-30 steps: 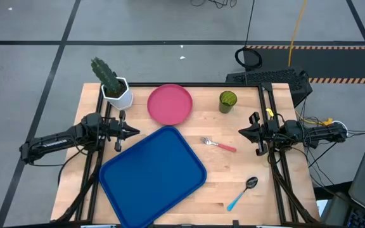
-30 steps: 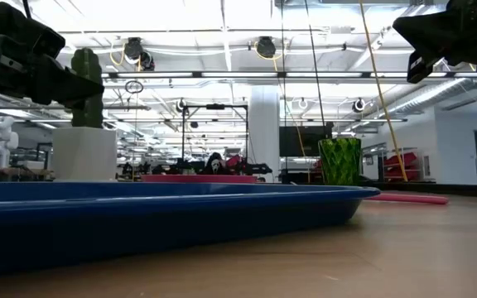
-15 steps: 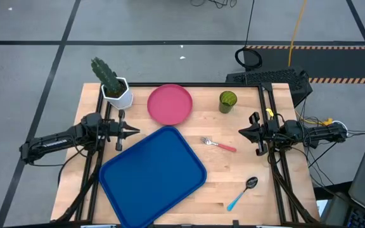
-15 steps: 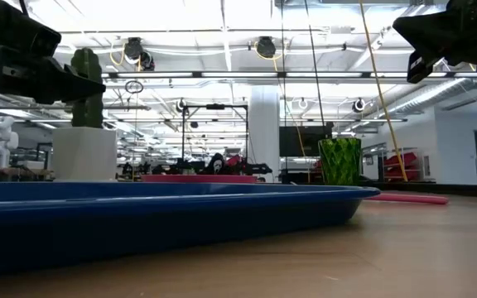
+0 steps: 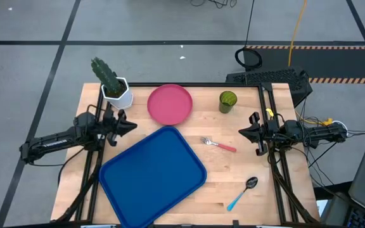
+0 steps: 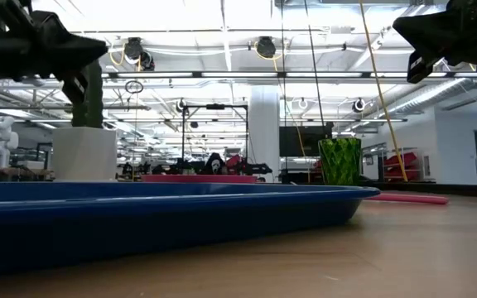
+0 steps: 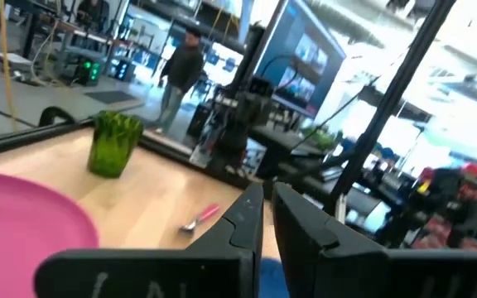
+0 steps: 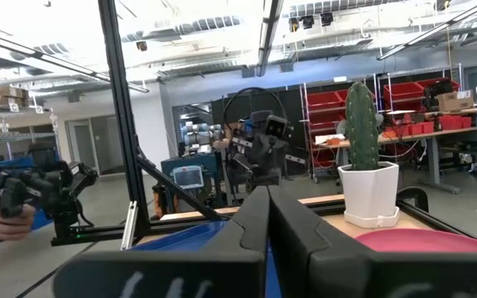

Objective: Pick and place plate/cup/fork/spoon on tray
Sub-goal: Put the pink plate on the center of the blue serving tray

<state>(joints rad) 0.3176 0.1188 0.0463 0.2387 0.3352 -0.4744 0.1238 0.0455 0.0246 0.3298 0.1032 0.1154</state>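
The blue tray (image 5: 152, 176) lies at the near left of the table, and the pink-red plate (image 5: 170, 104) lies flat beyond its far corner. Right of the plate, the green cup (image 5: 227, 101) stands upright. The pink-handled fork (image 5: 218, 144) lies right of the tray, and the blue-handled spoon (image 5: 243, 192) lies near the front right. My left gripper (image 5: 134, 124) hovers over the table's left side, just off the tray's far corner. Its fingers are almost together and hold nothing (image 7: 265, 197). My right gripper (image 5: 241, 132) hovers shut at the right side, right of the fork.
A white hexagonal pot with a cactus (image 5: 116, 92) stands at the far left corner, close behind my left gripper. Black frame rails run along the table's left and right sides. Bare wood lies between the tray and the spoon. People show in the room beyond (image 7: 180, 70).
My left gripper has risen a little, tipped its fingers upward and rolled about its own axis. In the high view it has also shifted slightly toward the cactus pot. My right arm and the objects have kept still.
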